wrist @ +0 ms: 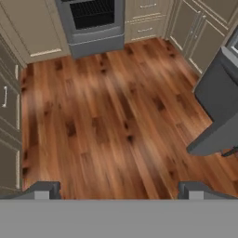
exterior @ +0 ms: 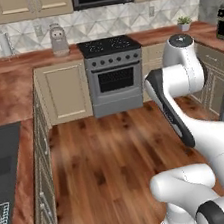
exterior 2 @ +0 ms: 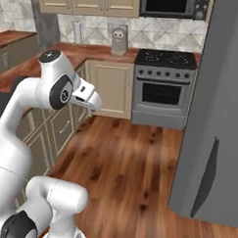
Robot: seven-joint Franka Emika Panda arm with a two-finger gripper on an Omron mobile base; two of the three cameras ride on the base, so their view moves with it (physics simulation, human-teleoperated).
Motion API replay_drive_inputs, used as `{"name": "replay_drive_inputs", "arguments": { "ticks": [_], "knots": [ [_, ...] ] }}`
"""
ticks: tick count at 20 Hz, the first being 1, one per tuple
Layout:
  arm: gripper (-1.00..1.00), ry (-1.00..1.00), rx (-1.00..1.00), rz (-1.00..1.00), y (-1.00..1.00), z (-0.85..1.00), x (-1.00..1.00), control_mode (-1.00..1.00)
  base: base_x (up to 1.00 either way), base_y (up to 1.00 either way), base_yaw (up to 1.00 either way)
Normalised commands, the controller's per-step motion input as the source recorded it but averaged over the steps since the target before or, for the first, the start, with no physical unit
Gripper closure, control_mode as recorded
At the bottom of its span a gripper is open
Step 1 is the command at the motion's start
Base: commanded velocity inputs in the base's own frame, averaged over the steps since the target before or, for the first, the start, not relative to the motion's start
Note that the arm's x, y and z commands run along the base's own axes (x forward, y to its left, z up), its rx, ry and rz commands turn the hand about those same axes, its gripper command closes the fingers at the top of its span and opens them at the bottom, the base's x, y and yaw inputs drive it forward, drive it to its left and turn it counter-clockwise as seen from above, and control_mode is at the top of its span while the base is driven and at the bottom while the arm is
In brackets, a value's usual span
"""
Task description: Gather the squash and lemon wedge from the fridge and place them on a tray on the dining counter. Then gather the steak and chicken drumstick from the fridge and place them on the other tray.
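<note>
In the right base view, one white arm (exterior 2: 23, 117) rises at the left, one grey stove (exterior 2: 164, 88) stands in the middle against the far wall, and the fridge (exterior 2: 214, 110) fills the right edge, door open, one dark curved handle (exterior 2: 204, 178) showing. In the hand view the gripper (wrist: 118, 188) hangs over bare wood floor (wrist: 102, 121), its two fingertips (wrist: 44, 189) spread wide with nothing between them.
</note>
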Motion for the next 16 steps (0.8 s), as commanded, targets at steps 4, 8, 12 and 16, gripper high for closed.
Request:
{"name": "replay_drive_inputs", "arguments": {
  "ticks": [4, 8, 12, 16],
  "knots": [
    [-1.00, 0.00, 0.00, 0.00, 0.00, 0.00, 0.00, 1.00, 0.58, 0.00, -0.30],
    [-1.00, 0.00, 0.00, 0.00, 0.00, 0.00, 0.00, 1.00, 0.55, 0.01, -0.34],
    [-1.00, 0.00, 0.00, 0.00, 0.00, 0.00, 0.00, 1.00, 0.41, 0.16, -0.37],
    [-1.00, 0.00, 0.00, 0.00, 0.00, 0.00, 0.00, 1.00, 0.18, 0.21, -0.40]
  ]
}}
